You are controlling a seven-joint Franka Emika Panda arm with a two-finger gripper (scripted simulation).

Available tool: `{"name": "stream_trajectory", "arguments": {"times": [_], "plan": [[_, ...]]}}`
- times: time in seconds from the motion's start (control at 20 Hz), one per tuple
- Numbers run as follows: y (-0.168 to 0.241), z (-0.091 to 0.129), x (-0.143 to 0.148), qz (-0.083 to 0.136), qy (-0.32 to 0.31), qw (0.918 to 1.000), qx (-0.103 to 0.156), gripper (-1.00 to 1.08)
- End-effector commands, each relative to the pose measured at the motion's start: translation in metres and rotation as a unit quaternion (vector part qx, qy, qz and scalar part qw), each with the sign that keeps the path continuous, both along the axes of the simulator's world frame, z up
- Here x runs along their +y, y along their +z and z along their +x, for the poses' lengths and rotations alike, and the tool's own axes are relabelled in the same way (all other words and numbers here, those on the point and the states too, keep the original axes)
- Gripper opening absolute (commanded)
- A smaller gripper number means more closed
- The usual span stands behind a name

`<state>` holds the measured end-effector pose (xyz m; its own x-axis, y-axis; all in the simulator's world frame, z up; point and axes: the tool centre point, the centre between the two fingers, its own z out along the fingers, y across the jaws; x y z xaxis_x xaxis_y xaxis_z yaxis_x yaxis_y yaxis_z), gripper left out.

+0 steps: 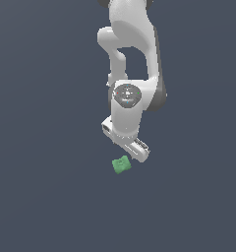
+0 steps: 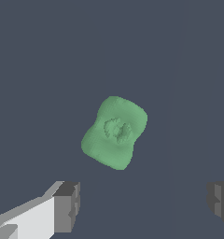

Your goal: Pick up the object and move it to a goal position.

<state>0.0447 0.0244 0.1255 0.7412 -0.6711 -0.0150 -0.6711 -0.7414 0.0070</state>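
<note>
In the exterior view, the green object (image 1: 121, 165) is seen lying on the dark bench (image 1: 41, 197), just beside and below the white gripper (image 1: 132, 149). The jaws are spread wide apart, nothing gripped between them.

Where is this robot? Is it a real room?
Probably not a real room: it looks like a computer simulation. The floor is one flat, plain grey-blue surface with no walls or furniture. Only a smooth white robot arm, its hand wide open, and a little lumpy green block are there.
</note>
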Motion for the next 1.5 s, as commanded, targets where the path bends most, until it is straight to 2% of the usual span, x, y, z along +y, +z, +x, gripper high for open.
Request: {"name": "stream_trajectory", "arguments": {"times": [0.0,0.4,0.7,1.05,1.45], "plan": [[-0.004,0.005,-0.001,-0.001,-0.037,0.9993,-0.001,1.0],[-0.015,0.02,-0.005,-0.002,-0.145,0.9894,-0.004,1.0],[-0.021,0.027,-0.007,-0.003,-0.2,0.9797,-0.006,1.0],[-0.025,0.031,-0.007,-0.004,-0.232,0.9727,-0.007,1.0],[-0.032,0.031,-0.008,-0.004,-0.233,0.9724,-0.007,1.0]]}}
